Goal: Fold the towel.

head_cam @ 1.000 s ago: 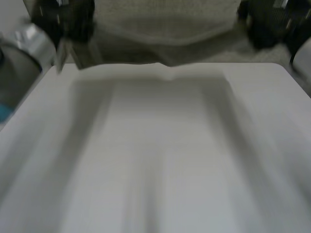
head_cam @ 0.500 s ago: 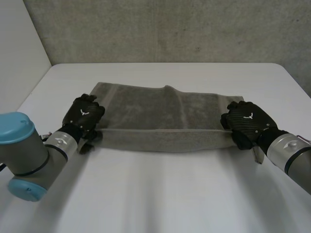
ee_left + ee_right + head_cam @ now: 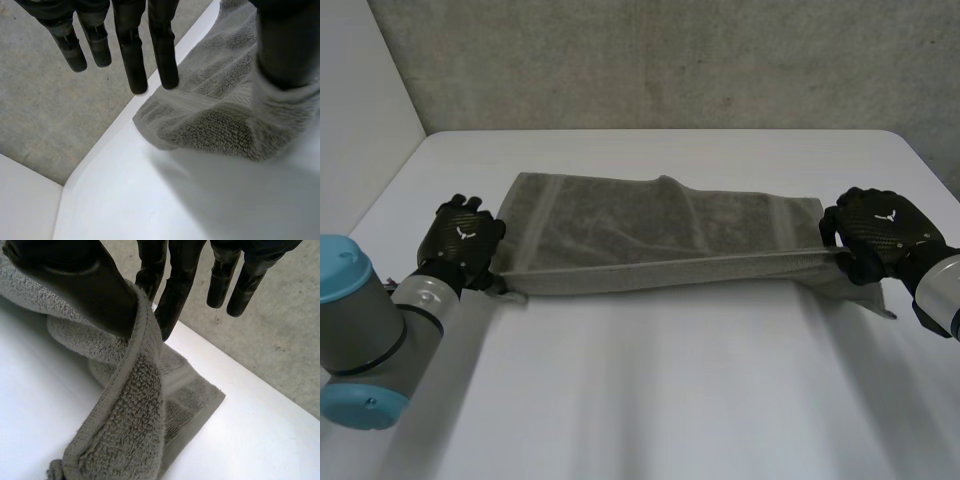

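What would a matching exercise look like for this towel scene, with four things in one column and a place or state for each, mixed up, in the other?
Things:
1. left hand
2. right hand
3. towel
4. table

Places or states:
A. white, with part of the towel resting on it
B. grey, stretched out long between the two hands
C. pinches the towel's end on the robot's right
D. is open at the towel's end on the robot's left

Pairs: 1-D, 2-C, 3-B, 4-A
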